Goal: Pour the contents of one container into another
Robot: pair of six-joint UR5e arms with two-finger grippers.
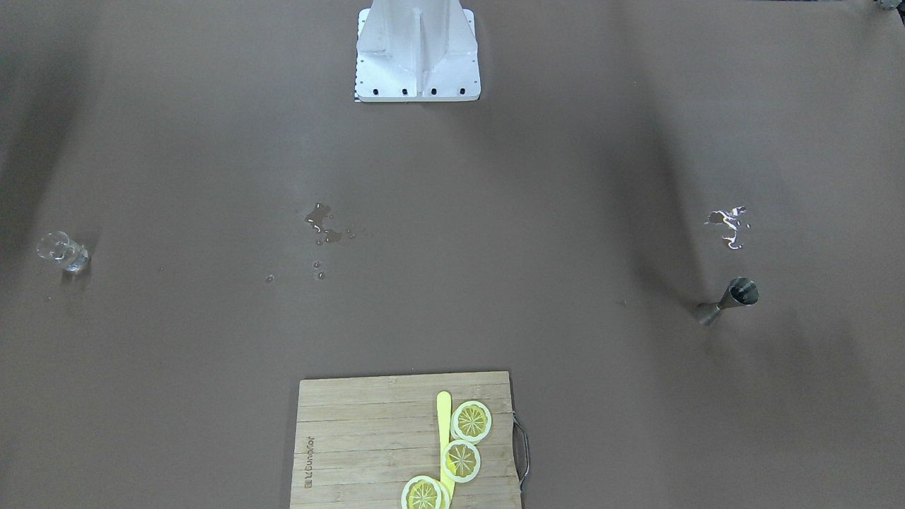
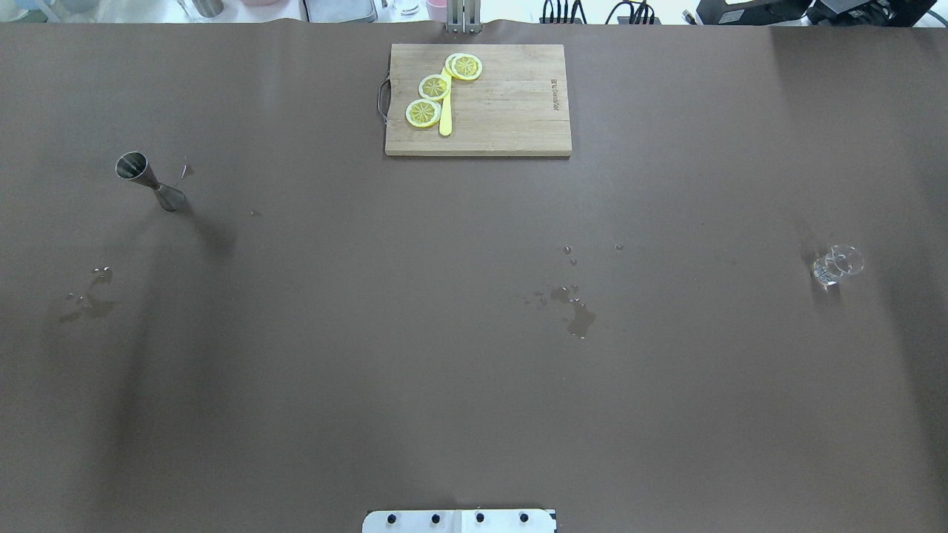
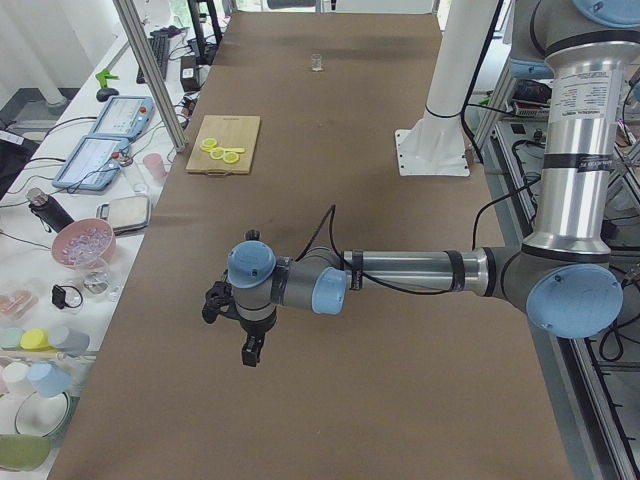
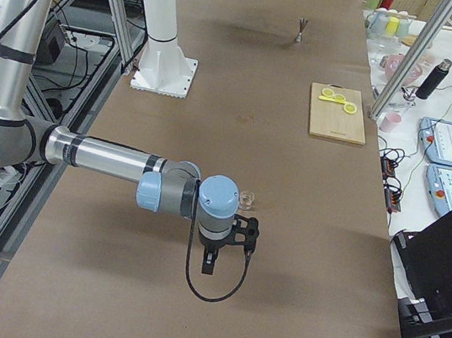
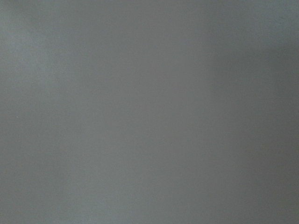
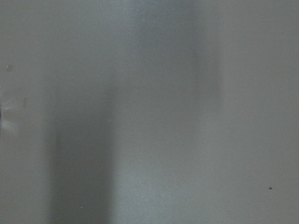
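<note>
Left of cutting board (image 2: pixel 511 126), steel jigger (image 2: pixel 148 181) upright, well apart, clear glass (image 2: pixel 837 265) well right of board, left gripper (image 3: pixel 250 350) and right gripper (image 4: pixel 208 264) above table, finger spacing cannot be told.

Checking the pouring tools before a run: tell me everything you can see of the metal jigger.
The jigger is an hourglass-shaped measure of two cones joined at a narrow waist, in dull grey steel by its look. It stands upright on one cone, the other's open mouth up; whether it holds liquid cannot be told. It sits on the robot's left side of the brown table, touching only the table, with spilled drops nearby.
</note>
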